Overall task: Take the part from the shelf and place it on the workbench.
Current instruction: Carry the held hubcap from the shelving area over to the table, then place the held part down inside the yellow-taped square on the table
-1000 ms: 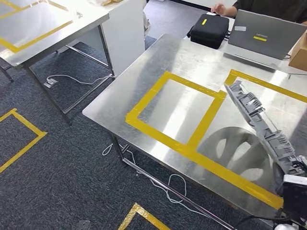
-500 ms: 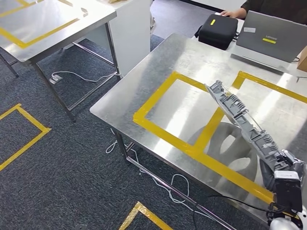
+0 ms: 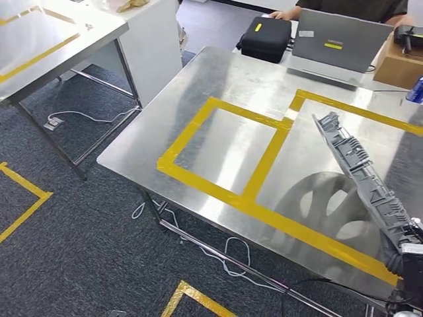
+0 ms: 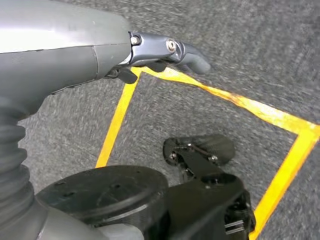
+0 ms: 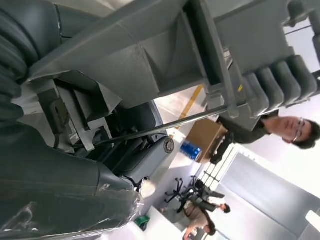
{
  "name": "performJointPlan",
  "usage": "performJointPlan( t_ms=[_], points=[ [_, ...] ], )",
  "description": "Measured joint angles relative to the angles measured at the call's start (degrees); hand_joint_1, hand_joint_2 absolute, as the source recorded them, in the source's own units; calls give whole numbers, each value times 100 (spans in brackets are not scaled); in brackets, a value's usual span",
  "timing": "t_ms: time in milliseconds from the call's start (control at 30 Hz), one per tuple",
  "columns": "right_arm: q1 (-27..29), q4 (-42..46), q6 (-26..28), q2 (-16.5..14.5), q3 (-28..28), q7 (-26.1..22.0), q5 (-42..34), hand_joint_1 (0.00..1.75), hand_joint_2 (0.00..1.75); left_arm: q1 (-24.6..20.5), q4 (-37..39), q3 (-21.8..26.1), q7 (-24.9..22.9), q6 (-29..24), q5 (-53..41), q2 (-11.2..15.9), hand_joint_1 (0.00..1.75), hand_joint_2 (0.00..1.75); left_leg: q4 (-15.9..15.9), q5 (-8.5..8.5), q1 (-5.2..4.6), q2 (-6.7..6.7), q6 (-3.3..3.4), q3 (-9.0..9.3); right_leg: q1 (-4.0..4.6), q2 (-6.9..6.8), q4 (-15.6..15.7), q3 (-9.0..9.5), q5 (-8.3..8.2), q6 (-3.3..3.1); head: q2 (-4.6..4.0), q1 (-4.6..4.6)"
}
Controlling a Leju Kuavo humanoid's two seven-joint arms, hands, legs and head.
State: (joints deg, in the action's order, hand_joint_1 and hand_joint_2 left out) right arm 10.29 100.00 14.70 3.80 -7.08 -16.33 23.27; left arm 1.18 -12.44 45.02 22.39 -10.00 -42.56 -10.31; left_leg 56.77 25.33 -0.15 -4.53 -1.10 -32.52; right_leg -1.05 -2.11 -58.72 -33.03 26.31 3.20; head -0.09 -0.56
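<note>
The part [image 3: 367,178] is a long grey ribbed plastic piece. It slants up and away over the workbench [image 3: 225,79], above the right-hand yellow tape rectangle [image 3: 319,231]. My right hand [image 3: 405,256] grips its near end at the bench's front right corner. The right wrist view shows the part [image 5: 170,60] close up, with the right hand [image 5: 56,185] holding it from beneath. My left hand [image 4: 166,49] hangs over dark carpet with its fingers stretched out, holding nothing.
A laptop [image 3: 339,39], a black case [image 3: 264,36], a cardboard box [image 3: 399,63] and a blue can [image 3: 416,89] stand at the bench's far edge, where a person sits. A second steel table [image 3: 49,39] and a white cabinet [image 3: 149,46] are on the left. Cables [image 3: 234,254] lie on the floor.
The camera has swung, so the whole scene shifted left. The part's far end, over the middle tape line half a second ago, is now over the right rectangle, still in my right hand.
</note>
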Motion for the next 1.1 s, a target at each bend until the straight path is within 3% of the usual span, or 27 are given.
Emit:
performJointPlan(
  t_ms=[33,100,167,200,233,267,333,400,467,600,633,700,767,833,867,900,933,1000,1033,1100],
  points=[
    [1,-1,-7,0,-26,-6,2,175,175,-7,0,1,3,-1,-2,-2,0,175,0,9,14,-18,-35,11,0,61,-5,-13,-10,-45,0,-4],
    [-9,-2,-14,0,-61,-21,5,175,175,-15,0,1,6,-1,-4,-5,0,175,181,178,41,126,-100,-48,-10,173,0,-27,-40,-125,0,-6],
    [-26,-2,-15,-1,-77,-27,14,175,175,-11,0,5,9,-1,-7,-8,0,175,809,568,51,346,-132,-325,-16,274,4,-50,-64,-184,0,-13],
    [-34,-4,-66,-3,-80,-18,49,175,175,-22,-1,12,-12,10,36,-8,0,175,1197,750,50,390,-135,-505,-14,327,4,-67,-74,-203,0,-15],
    [-69,-12,-187,-20,-75,11,128,175,175,-70,-10,39,-83,37,159,-4,0,175,1490,847,51,410,-134,-646,-12,390,4,-84,-86,-214,0,-16],
    [-170,-44,-365,-59,-55,78,268,175,175,-183,-30,86,-252,77,344,5,0,175,1608,830,54,419,-131,-708,-11,463,2,-106,-104,-216,0,-15],
    [-633,-241,-707,-212,99,327,668,175,175,-648,-120,220,-806,177,728,61,0,175,1235,499,74,462,-124,-537,-16,636,0,-164,-167,-200,0,-16],
    [-1167,-554,-784,-373,363,582,921,175,175,-1200,-222,319,-1272,251,883,146,0,175,493,171,104,682,-109,-168,-12,797,-10,-220,-230,-154,0,-27],
    [-1392,-724,-765,-435,515,681,952,175,175,-1464,-269,353,-1411,283,922,194,0,175,88,101,117,882,-93,32,3,875,-27,-245,-251,-119,0,-37],
    [-1514,-872,-808,-445,605,727,941,175,175,-1598,-302,379,-1421,295,957,227,0,175,29,109,111,856,-74,38,-4,929,-22,-264,-266,-84,0,-41],
    [-1677,-1100,-1012,-415,687,842,974,175,175,-1666,-331,393,-1415,321,976,250,0,175,18,80,107,791,-29,34,-8,874,-29,-297,-267,-45,0,-40],
    [-2170,-1767,-1572,-292,881,1087,1073,175,175,-1771,-386,407,-1409,386,985,297,0,175,-2,16,84,631,79,24,-7,609,-319,-485,-97,39,0,-16],
    [-2676,-2456,-1974,-124,1009,1140,1165,175,175,-1784,-398,384,-1426,417,955,316,0,175,-13,-14,67,498,135,16,10,323,-1061,-830,272,68,0,17],
    [-3011,-3004,-2078,-13,1101,1047,1192,175,175,-1799,-399,369,-1454,419,949,340,0,175,-13,-19,51,411,149,15,17,255,-1564,-1015,445,65,0,17],
    [-3133,-3205,-2091,25,1134,1009,1194,175,175,-1806,-400,364,-1464,419,949,348,0,175,-12,-21,47,382,152,21,25,251,-1497,-936,382,51,0,18],
    [-3231,-3365,-2094,56,1161,982,1196,175,175,-1813,-400,359,-1472,419,949,352,0,175,-12,-23,45,364,152,32,38,248,-1199,-733,242,26,0,18],
    [-3326,-3485,-2098,80,1182,969,1196,175,175,-1823,-400,352,-1474,420,949,352,0,175,-12,-26,44,351,147,46,62,239,-770,-453,80,-15,0,20],
    [-3496,-3665,-2115,116,1219,966,1197,175,175,-1855,-401,336,-1474,422,949,349,0,175,-9,-29,38,341,119,58,114,199,-60,-31,-80,-102,0,12],
    [-3563,-3738,-2126,127,1239,967,1197,175,175,-1872,-403,329,-1474,423,949,350,0,175,-7,-10,35,341,116,52,133,184,107,62,-107,-101,0,8],
    [-3644,-3857,-2139,135,1276,961,1193,175,175,-1887,-406,322,-1474,425,949,358,0,175,-13,-12,34,347,122,34,147,182,172,80,-153,-78,0,2]
  ],
)
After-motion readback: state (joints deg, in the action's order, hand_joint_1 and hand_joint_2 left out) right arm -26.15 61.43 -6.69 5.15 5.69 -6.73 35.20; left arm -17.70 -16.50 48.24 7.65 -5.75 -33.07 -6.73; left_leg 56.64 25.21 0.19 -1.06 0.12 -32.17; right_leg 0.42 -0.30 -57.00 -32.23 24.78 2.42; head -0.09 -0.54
